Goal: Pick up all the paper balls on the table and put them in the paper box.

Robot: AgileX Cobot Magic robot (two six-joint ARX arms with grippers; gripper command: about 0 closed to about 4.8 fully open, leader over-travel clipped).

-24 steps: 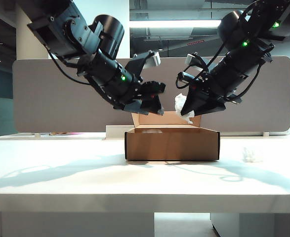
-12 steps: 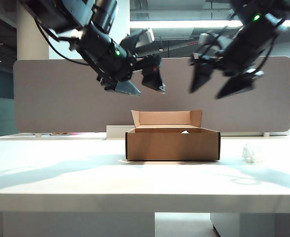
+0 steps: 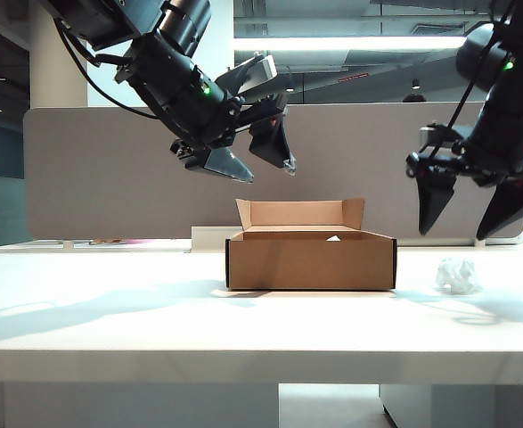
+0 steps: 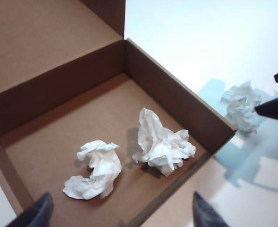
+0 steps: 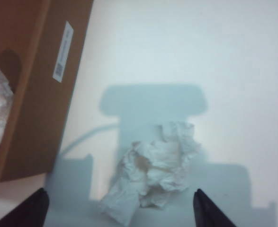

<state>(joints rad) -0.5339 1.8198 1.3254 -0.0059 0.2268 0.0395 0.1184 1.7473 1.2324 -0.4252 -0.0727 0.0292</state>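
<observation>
Now the right gripper (image 3: 470,209) hangs with its jaws wide open and empty, up above the last paper ball (image 3: 457,275) on the desk (image 3: 110,312), to the right of the paper box (image 3: 311,259); in the right wrist view that ball (image 5: 153,172) sits right between the two tips; so go straight down, keep the ball in the middle, and shut only when the tips are low beside it, near the desk; squeeze softly, since crumpled paper squashes and can slip out. The left gripper (image 3: 259,160) is open and empty too, high over the box; two balls (image 4: 129,161) already lie inside; keep that arm clear.
</observation>
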